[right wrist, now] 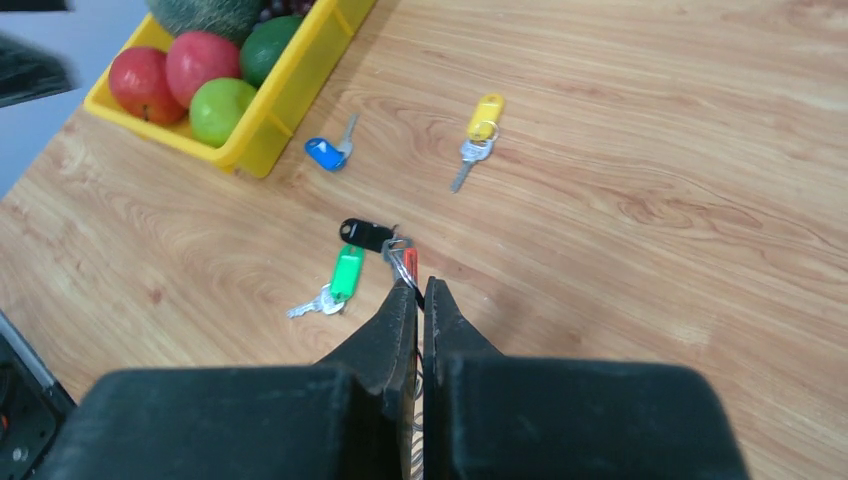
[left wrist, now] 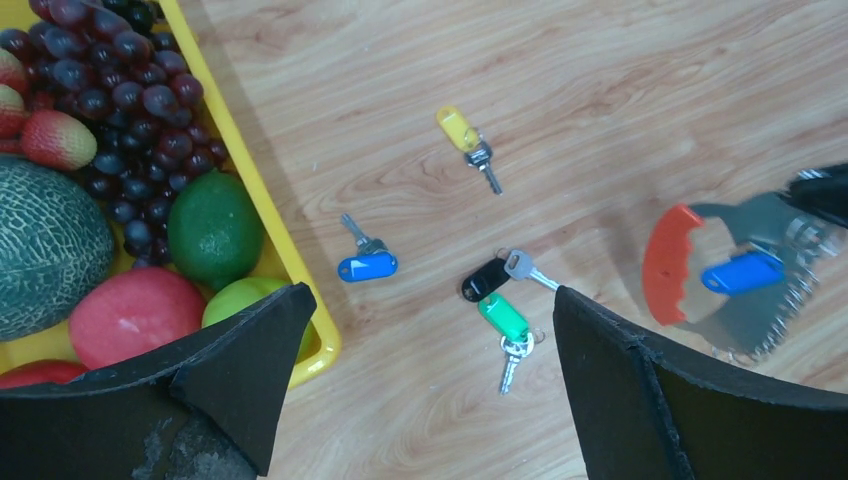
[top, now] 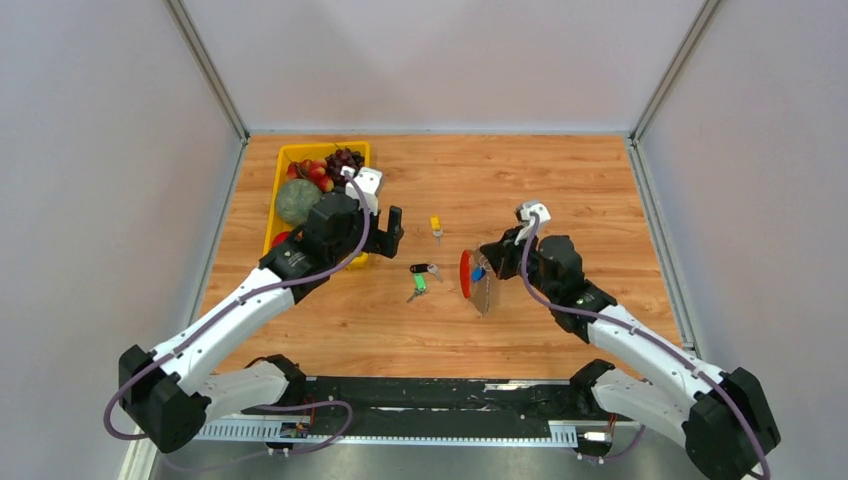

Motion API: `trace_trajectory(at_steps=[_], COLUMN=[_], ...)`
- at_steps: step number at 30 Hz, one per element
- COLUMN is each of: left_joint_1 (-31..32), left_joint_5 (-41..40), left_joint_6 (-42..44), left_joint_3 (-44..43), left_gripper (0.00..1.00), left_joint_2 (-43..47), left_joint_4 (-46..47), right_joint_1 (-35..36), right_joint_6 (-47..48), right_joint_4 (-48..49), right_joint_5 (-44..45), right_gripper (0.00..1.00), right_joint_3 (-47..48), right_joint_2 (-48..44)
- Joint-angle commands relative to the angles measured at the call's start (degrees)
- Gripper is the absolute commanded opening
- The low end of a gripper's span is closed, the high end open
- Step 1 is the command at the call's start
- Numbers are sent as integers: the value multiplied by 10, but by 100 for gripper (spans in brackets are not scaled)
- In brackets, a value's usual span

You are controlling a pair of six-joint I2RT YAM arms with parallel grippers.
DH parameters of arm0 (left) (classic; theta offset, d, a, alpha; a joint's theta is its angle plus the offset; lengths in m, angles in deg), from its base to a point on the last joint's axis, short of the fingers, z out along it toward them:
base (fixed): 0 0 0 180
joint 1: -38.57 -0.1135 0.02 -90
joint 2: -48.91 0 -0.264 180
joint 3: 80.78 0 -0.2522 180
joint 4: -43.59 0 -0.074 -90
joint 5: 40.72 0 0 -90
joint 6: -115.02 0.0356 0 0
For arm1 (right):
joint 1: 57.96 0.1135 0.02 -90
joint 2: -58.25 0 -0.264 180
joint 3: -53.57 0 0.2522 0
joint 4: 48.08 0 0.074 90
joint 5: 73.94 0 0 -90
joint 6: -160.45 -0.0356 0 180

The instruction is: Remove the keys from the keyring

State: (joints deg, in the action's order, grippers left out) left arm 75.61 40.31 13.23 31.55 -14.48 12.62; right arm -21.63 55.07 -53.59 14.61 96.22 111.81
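Standing on edge, the keyring (top: 480, 282) is pinched by its grey rim between the right jaws, which are closed flat on it. From the right wrist only a thin sliver of it shows in the slit between them. Held upright like this, its red band (left wrist: 665, 262) points away from the right jaws and toward the left arm, while the wire loops along its toothed edge sit low, close to the right jaws. One blue key (left wrist: 742, 272) is on the holder, lying against the grey face just inside the band.

The left jaws stand wide open with nothing between them, raised above the tabletop (top: 560, 180). Four loose keys lie below and ahead of their gap:
- The black key (left wrist: 490, 278) and the green key (left wrist: 503, 318) are touching, and sit closer to the jaw on the keyring's side.
- A second blue key (left wrist: 365, 262) lies nearer the other jaw, just beside the rim of the yellow fruit tray (left wrist: 232, 130).
- The yellow key (left wrist: 462, 135) lies farther out, beyond both tips.

Seen from the right jaws, the black and green pair lies just past the tips, with the others well ahead.

With four keys already lying free, the task looks nearly done. The next move would have the right jaws open and let the keyring down on the table. The blue head still on it is small and lies flat against the plate, so a wide approach risks catching the holder instead.
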Motion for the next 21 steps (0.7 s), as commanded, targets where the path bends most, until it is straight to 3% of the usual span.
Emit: trace_trajectory(at_steps=[1,4,5,6,7,8,9,10,14,18,21], left_joint_1=[1,1,1,1,1,1,1,1,1,1,1], left_joint_5=[23,22,20,21,25,25,23,19,-65,-141,-183], left_joint_6=[-5,-27,-34,-47,-54,-71,-79,-92,-140,-171,-185], left_joint_3=[-7,-31,-35,-43,-45,-48,-49,-47,-41,-60,-104], left_gripper=[100,100,100,100,100,100,100,100,100,100,100], left_joint_2=[35,36,35,34,33,32,32,35,49,67,83], left_joint_4=[-14,-41,-52,-57,-67,-71,-80,-86,-106,-140,-167], right_joint_1=[-76,-126,-137,-148,-155,-157,-157,-157,-157,-157,-157], right_joint_6=[-64,-69,-72,-73,-79,-97,-121,-137,-165,-112,-83], right_joint_4=[90,116,120,121,117,90,49,-11,-175,-270,-286], right_joint_5=[-93,-120,-120,-118,-102,-53,-2,50,171,159,119], right_gripper=[0,0,9,27,58,83,95,99,100,100,100], right_joint_3=[9,17,22,30,39,54,78,112,205,282,308], right_joint_2=[36,82,102,115,128,136,145,153,177,159,98])
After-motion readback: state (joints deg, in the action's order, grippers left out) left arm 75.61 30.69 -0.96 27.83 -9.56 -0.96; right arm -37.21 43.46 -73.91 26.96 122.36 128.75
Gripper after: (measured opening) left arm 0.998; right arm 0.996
